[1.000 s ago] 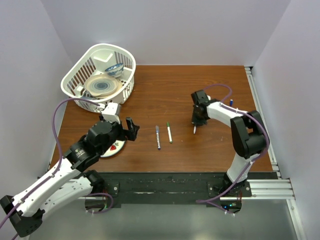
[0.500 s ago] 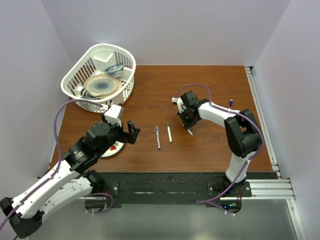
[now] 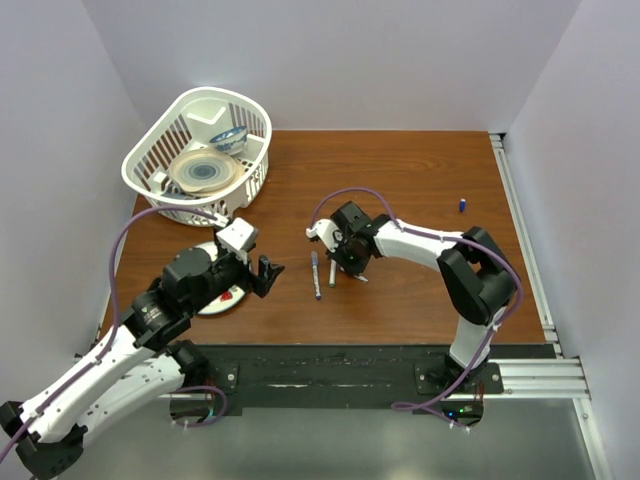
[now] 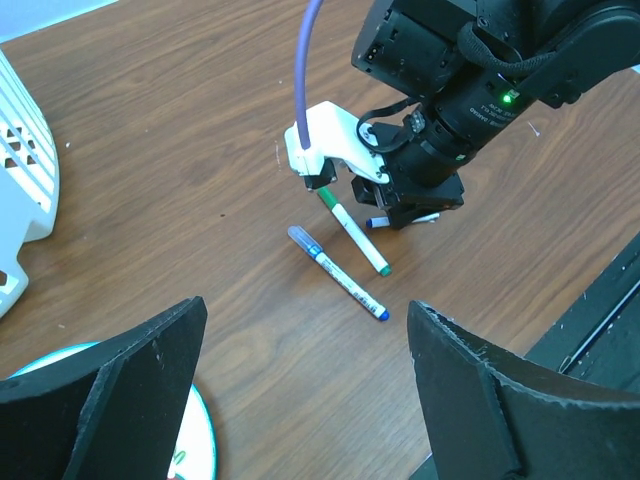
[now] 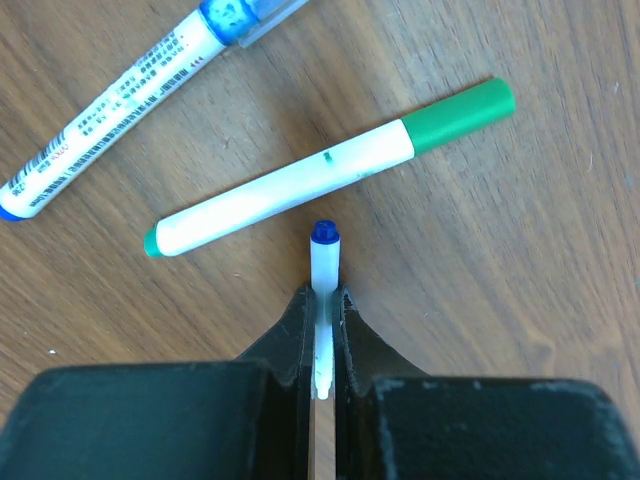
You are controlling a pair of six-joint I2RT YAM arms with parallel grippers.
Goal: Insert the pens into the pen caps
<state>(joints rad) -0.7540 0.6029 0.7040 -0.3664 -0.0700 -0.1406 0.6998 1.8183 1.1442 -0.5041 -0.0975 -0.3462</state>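
Moved since earlier: right end effector [image 5: 322, 295] has crossed from the right half of the table [image 3: 420, 180] to just beside the green pen [image 5: 300, 190], pinching a blue-tipped pen [image 5: 323, 258], tip protruding, likely for capping. Its blue cap [image 3: 462, 205] lies well apart. Idle left end effector [image 4: 305, 315] is spread, empty; barcode print on third pen [image 5: 110, 95] unreadable.
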